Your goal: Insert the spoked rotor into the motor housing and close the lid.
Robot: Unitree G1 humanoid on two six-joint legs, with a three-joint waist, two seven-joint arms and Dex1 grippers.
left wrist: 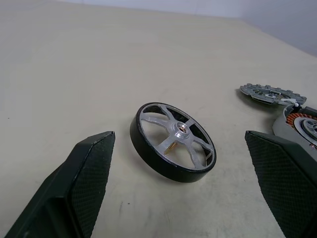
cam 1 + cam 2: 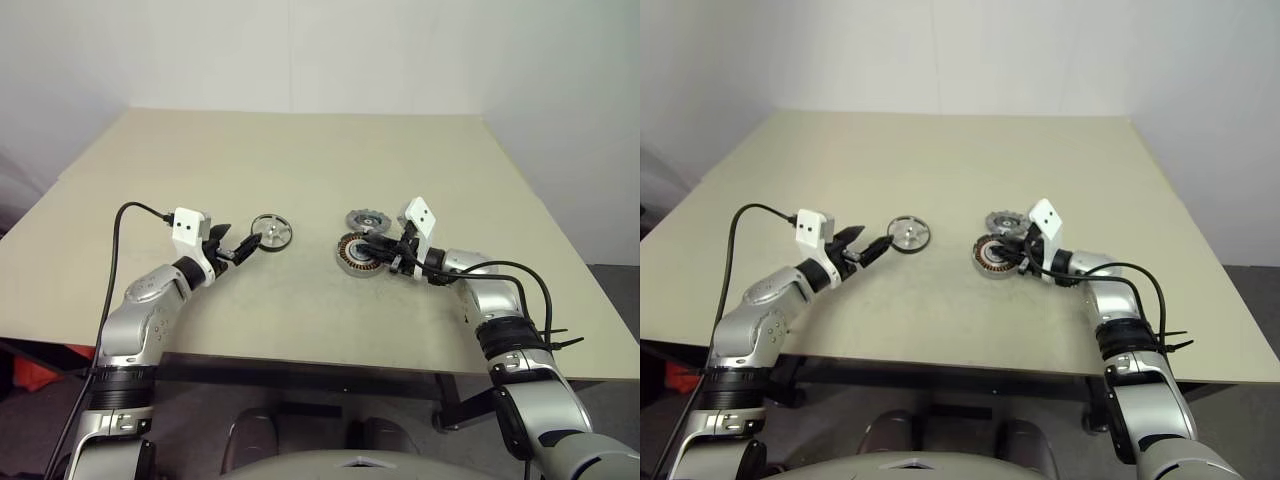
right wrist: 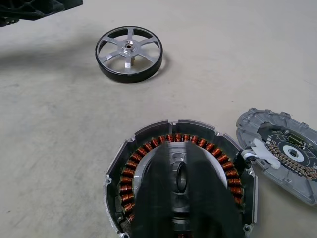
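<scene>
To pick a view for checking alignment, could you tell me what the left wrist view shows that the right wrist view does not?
Left wrist: the left gripper's open fingers flanking the spoked rotor. Right wrist: most of the motor housing's copper winding ring, with the shut right gripper over its centre. Both: rotor, housing and lid lying on the table.

rotor [image 1: 173, 143]: silver spokes and hub, black outer band
housing [image 3: 179, 181]: grey-silver shell, ring of copper-orange windings, silver centre
lid [image 3: 281, 152]: grey-silver, dark middle with copper-coloured flecks, white clip
table [image 2: 300, 170]: plain pale beige
left fingers [image 1: 84, 183]: black, fine cross-hatch texture
</scene>
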